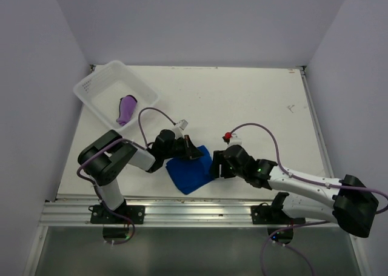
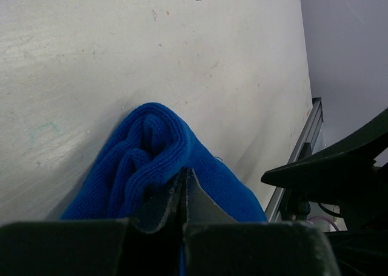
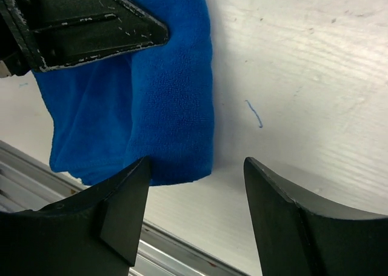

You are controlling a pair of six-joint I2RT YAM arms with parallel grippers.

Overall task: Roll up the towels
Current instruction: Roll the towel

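Top external shows two towels: one purple towel (image 1: 126, 109) in the single basket (image 1: 94, 76) at ten o'clock, and one blue towel (image 1: 189, 174) on the table (image 1: 254, 100) at six o'clock. The left pincer (image 1: 194, 151) is clenched on the blue towel, and the right pincer (image 1: 213, 167) is released beside it.

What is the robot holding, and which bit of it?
The left gripper pinches the blue towel by a bunched fold at its edge. The right gripper holds nothing.

Left pincer (image 2: 183, 174) clamped shut (angled low, pointing right); right pincer (image 3: 197, 167) low, jaws spread wide, pointing left.

Blue towel (image 2: 157, 148) partly behind left claw (image 2: 183, 185)
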